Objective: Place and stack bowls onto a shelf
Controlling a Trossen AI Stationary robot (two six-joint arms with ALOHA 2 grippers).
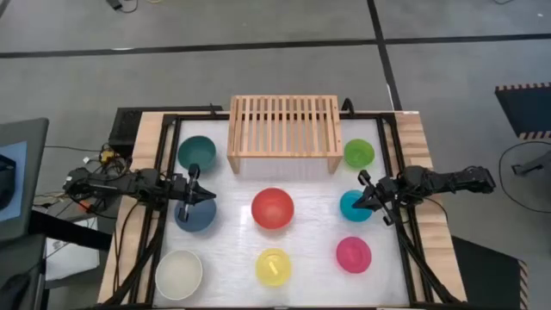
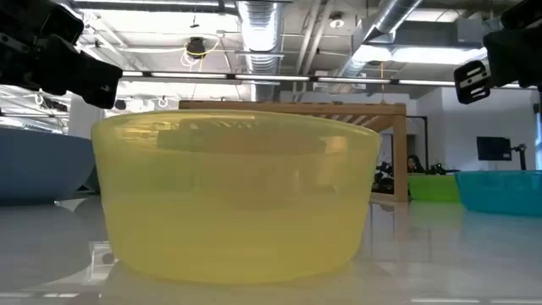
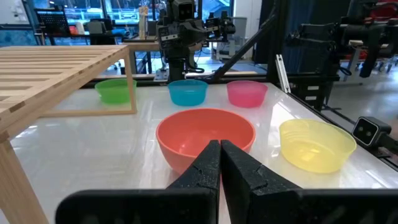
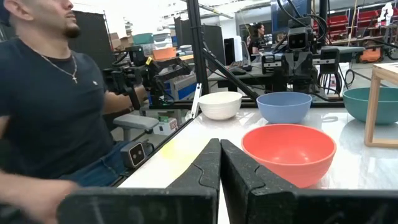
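Bowls are sitting spread over the table [image 1: 301, 250], the red bowl [image 1: 272, 207] at centre, the empty shelf [image 1: 283, 126] standing beyond it at the far edge. Left gripper [image 1: 207, 197] is hovering over the slate blue bowl [image 1: 191, 215], right gripper [image 1: 364, 200] over the cyan bowl [image 1: 352, 207], both with fingers pressed together, gripping nothing. Only the right wrist view is showing a person [image 4: 50, 118] sitting beside the table.
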